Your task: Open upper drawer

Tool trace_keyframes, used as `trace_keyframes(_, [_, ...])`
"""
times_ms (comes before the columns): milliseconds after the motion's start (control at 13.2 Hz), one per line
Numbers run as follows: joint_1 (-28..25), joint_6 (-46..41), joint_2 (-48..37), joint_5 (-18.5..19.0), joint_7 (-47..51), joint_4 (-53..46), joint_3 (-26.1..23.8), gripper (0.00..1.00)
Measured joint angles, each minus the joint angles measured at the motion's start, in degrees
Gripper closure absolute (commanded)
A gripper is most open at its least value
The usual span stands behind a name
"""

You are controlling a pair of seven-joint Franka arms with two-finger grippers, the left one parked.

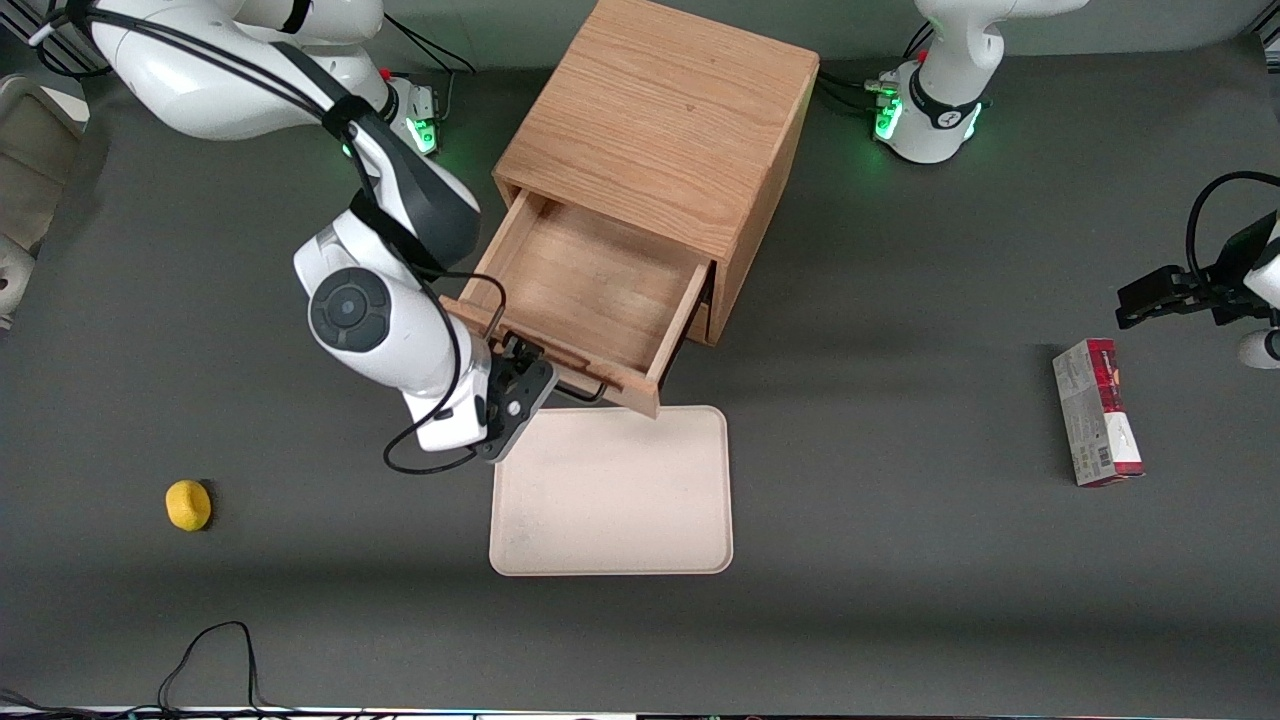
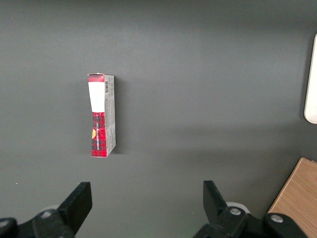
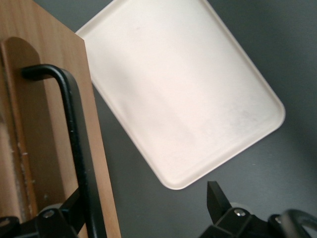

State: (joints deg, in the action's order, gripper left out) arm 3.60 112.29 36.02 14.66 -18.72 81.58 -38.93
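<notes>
The upper drawer [image 1: 590,290] of the light oak cabinet [image 1: 660,110] stands pulled well out, its plain wooden inside bare. Its black bar handle [image 1: 580,392] is on the front panel, which faces the front camera. My right gripper [image 1: 520,385] is at the handle's end toward the working arm's side, well above the table. In the right wrist view the gripper [image 3: 146,206] is open. The handle [image 3: 74,134] runs along the drawer front [image 3: 44,124] and passes right by one finger [image 3: 74,210], while the other finger [image 3: 215,198] is wide of it, with nothing between the jaws.
A cream tray [image 1: 612,490] lies flat on the table just in front of the open drawer; it also shows in the right wrist view [image 3: 183,89]. A yellow round object [image 1: 187,504] lies toward the working arm's end. A red and white box [image 1: 1096,410] lies toward the parked arm's end.
</notes>
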Motion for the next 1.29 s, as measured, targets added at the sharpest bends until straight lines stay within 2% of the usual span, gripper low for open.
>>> trace_keyframes(455, [0.03, -0.14, 2.44, 1.2, 0.0, -4.82, 2.02, 0.0])
trace_keyframes(833, [0.21, -5.95, 0.98, 0.91, 0.66, -10.82, 2.47, 0.0])
trace_keyframes(909, [0.26, -6.7, -0.17, -0.37, 1.42, -11.48, 2.61, 0.0])
trace_keyframes(1061, [0.56, -10.91, -3.88, -5.91, 4.22, -12.08, 5.69, 0.0])
trace_keyframes(1288, [1.02, -18.21, -12.0, -13.88, 10.05, -9.71, 17.63, 0.0])
